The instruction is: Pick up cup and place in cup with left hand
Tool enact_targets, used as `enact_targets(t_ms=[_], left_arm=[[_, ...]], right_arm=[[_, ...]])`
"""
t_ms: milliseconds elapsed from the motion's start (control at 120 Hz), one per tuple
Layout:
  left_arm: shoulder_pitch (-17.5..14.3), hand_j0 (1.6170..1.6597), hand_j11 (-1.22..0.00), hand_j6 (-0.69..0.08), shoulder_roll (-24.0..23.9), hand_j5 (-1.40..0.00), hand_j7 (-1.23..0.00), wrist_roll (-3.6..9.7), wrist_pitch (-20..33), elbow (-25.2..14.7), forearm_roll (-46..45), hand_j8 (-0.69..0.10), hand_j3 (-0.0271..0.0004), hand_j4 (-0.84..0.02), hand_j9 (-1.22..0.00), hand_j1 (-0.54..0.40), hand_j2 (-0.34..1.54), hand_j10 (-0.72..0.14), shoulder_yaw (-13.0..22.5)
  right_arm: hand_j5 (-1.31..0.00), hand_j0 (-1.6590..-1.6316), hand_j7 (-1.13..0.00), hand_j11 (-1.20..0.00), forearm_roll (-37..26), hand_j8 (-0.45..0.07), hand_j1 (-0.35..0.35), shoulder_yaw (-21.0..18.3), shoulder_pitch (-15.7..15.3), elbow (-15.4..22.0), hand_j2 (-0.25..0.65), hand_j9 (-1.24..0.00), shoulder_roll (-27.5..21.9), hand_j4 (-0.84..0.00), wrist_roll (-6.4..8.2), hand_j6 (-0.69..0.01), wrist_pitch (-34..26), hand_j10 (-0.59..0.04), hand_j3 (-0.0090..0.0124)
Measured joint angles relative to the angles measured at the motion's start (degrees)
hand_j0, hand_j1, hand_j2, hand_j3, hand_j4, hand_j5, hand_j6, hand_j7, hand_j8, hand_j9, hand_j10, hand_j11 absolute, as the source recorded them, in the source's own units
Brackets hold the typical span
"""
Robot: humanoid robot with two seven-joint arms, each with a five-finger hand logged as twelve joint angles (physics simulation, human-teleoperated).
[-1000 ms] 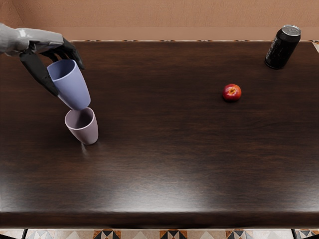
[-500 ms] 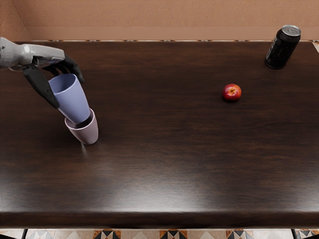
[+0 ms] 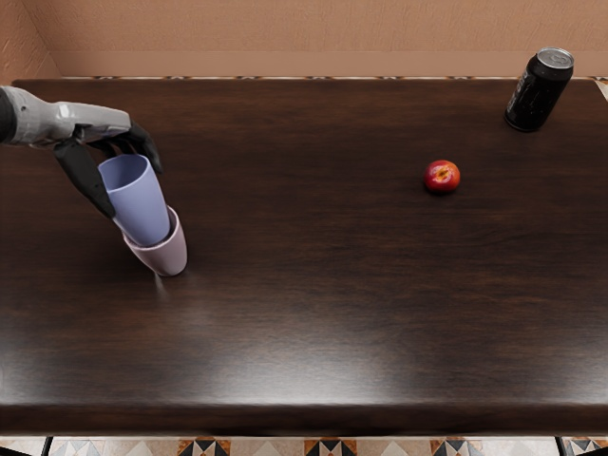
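Note:
My left hand [image 3: 132,190], reaching in from the left edge, is shut on the blue cup [image 3: 139,206] near its rim, with the thumb on the near left side and the other fingers behind it. The blue cup's lower end is inside the mouth of the pink cup [image 3: 165,257], and its upper part sticks well out above the pink rim. The pink cup stands on the dark wooden table [image 3: 313,285]. Its inside is largely hidden by the blue cup.
A red and orange fruit [image 3: 442,177] lies right of the table's middle. A black can [image 3: 539,90] stands at the back right. The table's front edge [image 3: 313,418] runs along the bottom of the view.
My left hand has lowered the blue cup from above the pink cup's rim into its mouth. The pink cup, fruit and can stay where they were.

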Motion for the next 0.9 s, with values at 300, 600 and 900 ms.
enact_targets(t_ms=[300,600,900], left_arm=[[0.1,1.6549,-0.64,-0.323,-1.11,-0.65,-0.64,-0.02,0.01,0.11,1.63,-0.295,0.0,-0.467,-0.63,-0.085,0.06,-0.422,0.04],[0.18,1.656,-0.55,-0.337,-2.07,-0.56,-0.55,-0.01,0.05,0.6,2.18,-0.311,0.0,-0.408,-0.54,-0.056,0.06,-0.392,-0.06],[0.47,1.6576,-0.31,-0.218,-2.14,-0.31,-0.31,-0.01,0.08,1.24,2.07,-0.212,0.0,-0.234,-0.3,0.092,0.04,-0.23,-0.21]], right_arm=[[0.0,-1.6581,0.0,0.0,0.0,0.0,-0.349,0.0,-0.01,0.0,0.0,0.0,0.0,0.0,0.0,0.001,0.0,0.0,0.0],[0.0,-1.6581,0.0,0.0,0.0,0.0,-0.349,0.0,-0.02,0.0,0.0,0.0,0.0,0.0,0.0,0.001,0.0,0.0,0.0],[0.0,-1.6581,0.0,0.0,0.0,0.0,-0.349,0.0,-0.01,0.0,0.0,0.0,0.0,0.0,0.0,0.001,0.0,0.0,0.0]])
